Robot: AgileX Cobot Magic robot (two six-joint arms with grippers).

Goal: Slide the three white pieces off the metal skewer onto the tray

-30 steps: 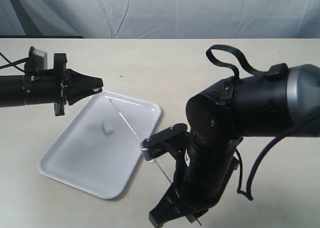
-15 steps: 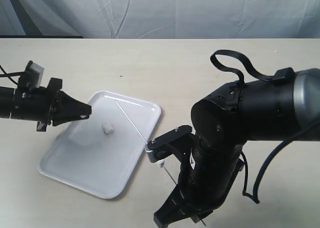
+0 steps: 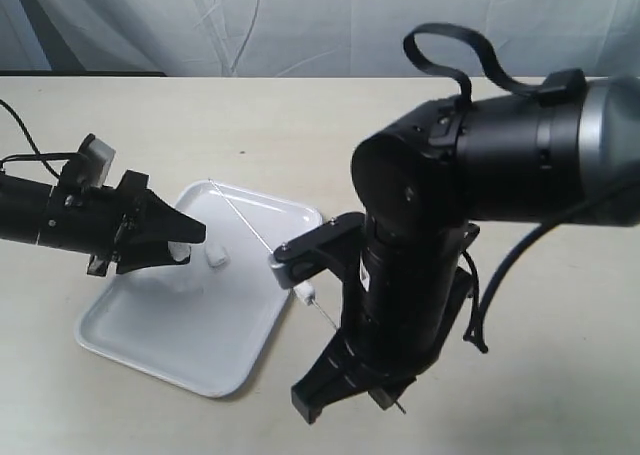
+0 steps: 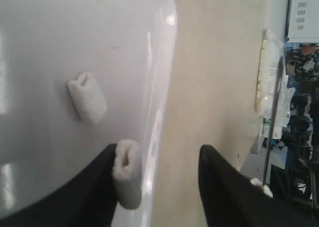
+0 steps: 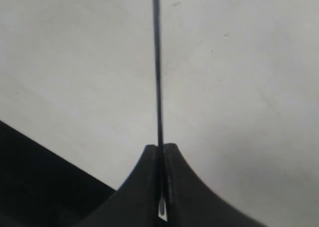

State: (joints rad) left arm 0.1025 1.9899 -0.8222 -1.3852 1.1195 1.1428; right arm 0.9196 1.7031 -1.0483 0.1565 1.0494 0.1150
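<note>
Two white pieces on the tray, one touching a finger of the partly open left gripper, third piece on the metal skewer, pinched tight by the right gripper

The bulky black right arm is capped in silver-grey and looped by a black cable; the slim left arm is tipped by a pointed black gripper.

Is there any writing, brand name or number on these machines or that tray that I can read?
None can be read.
The glossy white rectangular tray is blank, and the black robot arms show no legible label.
The white slotted box in the left wrist view's background shows only dark slots; any print there is too blurred to read.
</note>
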